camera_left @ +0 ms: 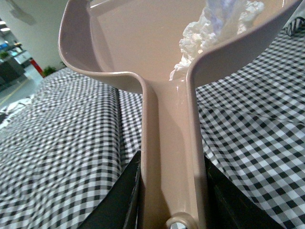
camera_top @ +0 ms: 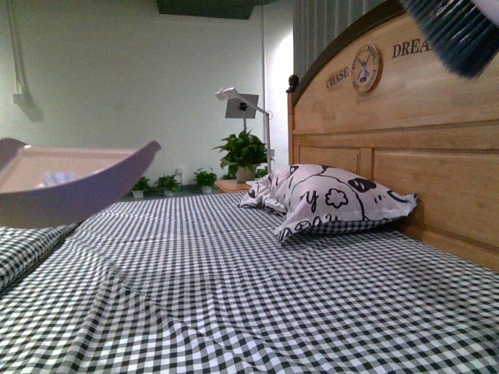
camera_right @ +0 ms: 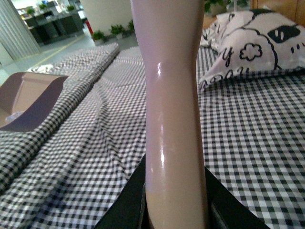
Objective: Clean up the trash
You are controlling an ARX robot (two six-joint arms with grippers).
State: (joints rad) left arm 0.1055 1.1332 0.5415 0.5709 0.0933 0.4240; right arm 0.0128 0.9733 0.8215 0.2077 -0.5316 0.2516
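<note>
My left gripper [camera_left: 171, 200] is shut on the handle of a pale pink dustpan [camera_left: 133, 43], held above the bed. The trash [camera_left: 214, 24], a crumpled white wad of tissue, lies inside the pan against its side wall. In the front view the dustpan [camera_top: 70, 187] hangs at the far left with the trash [camera_top: 58, 178] just showing over its rim. My right gripper [camera_right: 174, 205] is shut on the pink handle of a brush [camera_right: 171, 95]. The brush's dark blue bristles [camera_top: 456, 31] show at the top right of the front view, raised high. The dustpan also shows in the right wrist view [camera_right: 28, 100].
The bed has a black-and-white checked sheet [camera_top: 234, 296]. A white pillow with black doodle print [camera_top: 327, 199] leans near the wooden headboard [camera_top: 421, 148] on the right. A folded checked blanket [camera_top: 23, 249] lies at the left. Potted plants [camera_top: 243, 156] and a lamp stand beyond the bed.
</note>
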